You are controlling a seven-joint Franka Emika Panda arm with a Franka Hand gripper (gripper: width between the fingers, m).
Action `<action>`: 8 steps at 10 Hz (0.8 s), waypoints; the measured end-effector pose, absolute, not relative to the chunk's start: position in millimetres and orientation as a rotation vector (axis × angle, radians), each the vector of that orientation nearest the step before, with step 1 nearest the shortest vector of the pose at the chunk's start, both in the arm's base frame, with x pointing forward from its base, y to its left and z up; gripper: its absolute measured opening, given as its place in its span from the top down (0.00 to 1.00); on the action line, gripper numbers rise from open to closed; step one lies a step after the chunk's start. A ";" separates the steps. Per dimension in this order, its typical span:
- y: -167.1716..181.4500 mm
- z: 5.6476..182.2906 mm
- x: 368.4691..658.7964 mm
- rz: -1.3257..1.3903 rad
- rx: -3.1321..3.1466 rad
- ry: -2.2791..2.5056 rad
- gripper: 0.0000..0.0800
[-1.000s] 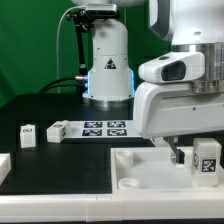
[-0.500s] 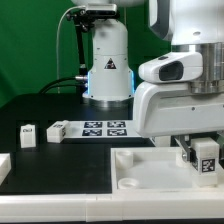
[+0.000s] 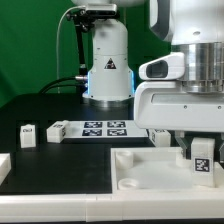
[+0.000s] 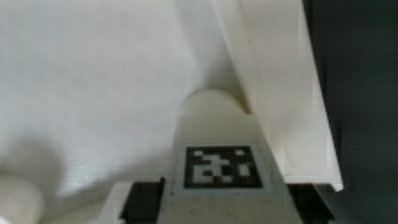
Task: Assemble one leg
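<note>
My gripper (image 3: 199, 160) is shut on a leg (image 3: 200, 154), a small white block with a square tag on its face. It holds the leg upright over the right corner of the large white panel (image 3: 135, 172). In the wrist view the leg (image 4: 222, 150) runs out between the two dark fingers (image 4: 146, 203), its far end over a corner recess of the panel (image 4: 107, 90). Two more legs (image 3: 28, 134) (image 3: 57, 130) lie on the black table at the exterior view's left.
The marker board (image 3: 105, 127) lies behind the panel, in front of the robot base (image 3: 108, 70). Another small white part (image 3: 158, 135) sits just right of it. A white piece (image 3: 3, 166) shows at the far left edge.
The gripper has closed on the leg, and the hand has turned clearly. The other parts have not moved.
</note>
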State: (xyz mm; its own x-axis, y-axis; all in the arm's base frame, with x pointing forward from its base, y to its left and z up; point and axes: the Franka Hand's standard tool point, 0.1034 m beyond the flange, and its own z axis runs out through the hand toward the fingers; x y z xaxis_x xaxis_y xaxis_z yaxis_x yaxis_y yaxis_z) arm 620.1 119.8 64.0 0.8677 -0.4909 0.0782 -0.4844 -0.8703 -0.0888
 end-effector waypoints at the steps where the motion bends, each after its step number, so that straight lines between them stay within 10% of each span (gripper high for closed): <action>1: 120.3 63.8 619.7 -0.142 -2.919 0.930 0.64; 8: 131.7 62.1 616.4 -0.027 -2.155 2.094 0.64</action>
State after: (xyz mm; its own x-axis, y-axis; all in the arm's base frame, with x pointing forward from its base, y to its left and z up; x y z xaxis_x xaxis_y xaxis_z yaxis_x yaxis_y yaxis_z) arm 616.4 131.7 62.1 0.0331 -0.9961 -0.0823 -0.9936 -0.0239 -0.1106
